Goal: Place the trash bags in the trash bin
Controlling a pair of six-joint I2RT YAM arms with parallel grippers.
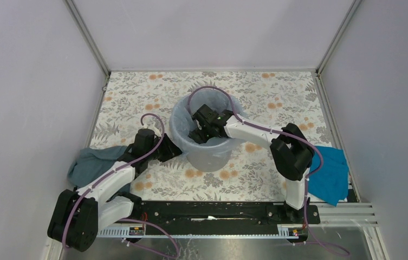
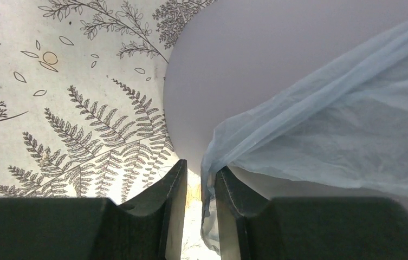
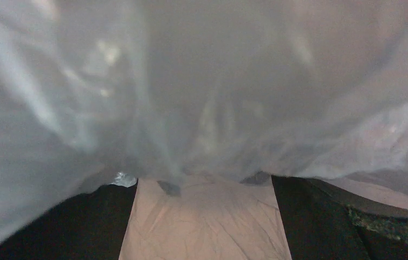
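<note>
Bin (image 1: 208, 157) stands mid-frame in the top view on the floral table (image 1: 277, 92). The bag (image 1: 177, 123) sits in it as a liner, its edge folded out over the rim. Right gripper (image 1: 200, 135) reaches down inside the bin; we judge it is there to spread the film against the walls. Left gripper (image 1: 173, 150) sits low against the bin's outer wall, left of centre, where the bag's skirt hangs. The left wrist view gives what the top view cannot: the jaws are a little apart, and a strand of bag hangs in the gap against the finger (image 2: 231, 189) at lower right. It looks loose, not pinched. The right wrist view shows only film ahead and the dark fingers (image 3: 321, 216) spread wide at the bottom edge, closing on nothing. Only the top view shows the two cloths, teal-grey (image 1: 90, 162) at left and blue (image 1: 329, 170) at right, both well apart from the bin.
</note>
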